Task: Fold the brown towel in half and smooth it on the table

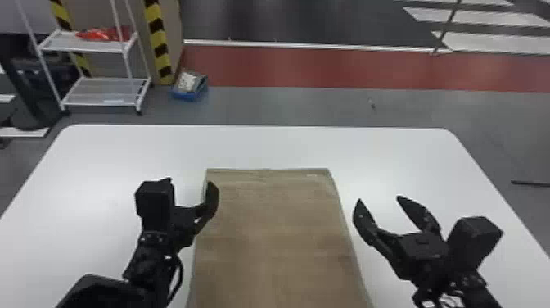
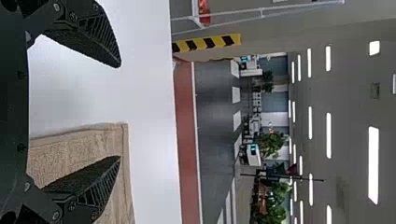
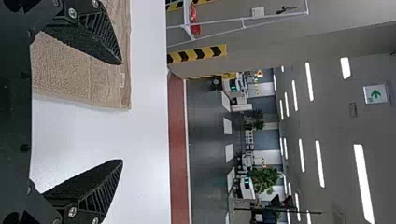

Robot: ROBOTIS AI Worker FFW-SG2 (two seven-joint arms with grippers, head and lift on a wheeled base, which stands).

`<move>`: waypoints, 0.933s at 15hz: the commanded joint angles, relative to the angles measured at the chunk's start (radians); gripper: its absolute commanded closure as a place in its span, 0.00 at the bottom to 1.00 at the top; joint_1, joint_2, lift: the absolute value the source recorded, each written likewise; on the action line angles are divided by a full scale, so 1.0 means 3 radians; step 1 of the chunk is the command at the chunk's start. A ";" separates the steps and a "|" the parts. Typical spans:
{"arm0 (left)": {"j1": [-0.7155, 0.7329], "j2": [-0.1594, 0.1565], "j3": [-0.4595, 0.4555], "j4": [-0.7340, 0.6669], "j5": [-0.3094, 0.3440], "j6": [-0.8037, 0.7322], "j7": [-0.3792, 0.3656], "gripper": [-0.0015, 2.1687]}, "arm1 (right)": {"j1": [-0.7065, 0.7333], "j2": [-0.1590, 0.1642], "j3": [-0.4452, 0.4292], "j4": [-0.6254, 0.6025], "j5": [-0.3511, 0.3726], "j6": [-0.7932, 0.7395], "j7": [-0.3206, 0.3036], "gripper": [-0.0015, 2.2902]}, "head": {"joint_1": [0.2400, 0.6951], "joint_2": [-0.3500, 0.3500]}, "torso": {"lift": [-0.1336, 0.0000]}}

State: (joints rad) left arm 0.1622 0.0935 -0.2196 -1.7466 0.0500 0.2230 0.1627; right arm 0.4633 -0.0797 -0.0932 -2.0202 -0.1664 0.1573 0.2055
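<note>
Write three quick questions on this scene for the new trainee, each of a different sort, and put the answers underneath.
1. Multiple choice. In the head view, where is the right gripper relative to the brown towel?
a) past its left edge
b) past its right edge
c) underneath it

2. True or false. The left gripper and the right gripper both stand open, with no towel pinched between their fingers.

3. Fill in the missing word. Beyond the white table, something ____ in colour lies on the upper shelf of a white rack.

Key: 1. b; 2. true; 3. red
</note>
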 commanded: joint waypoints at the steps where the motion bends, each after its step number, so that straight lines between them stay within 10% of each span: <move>1: -0.0239 -0.0015 0.0006 0.0243 0.0063 0.0022 -0.0051 0.10 | -0.0036 -0.0011 0.0024 0.0056 0.0013 0.0005 0.0000 0.06 | 1.00 0.37 | 0.10; 14: -0.0530 -0.0030 0.0077 0.0632 0.0161 0.0369 -0.0415 0.18 | -0.0271 -0.0123 0.0280 0.0383 0.0013 -0.0005 0.0000 0.06 | 1.00 0.41 | 0.10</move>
State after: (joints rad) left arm 0.0194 0.0848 -0.1963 -1.5785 0.0952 0.3108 0.0414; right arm 0.3877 -0.1148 -0.0155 -1.9162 -0.1611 0.1584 0.2055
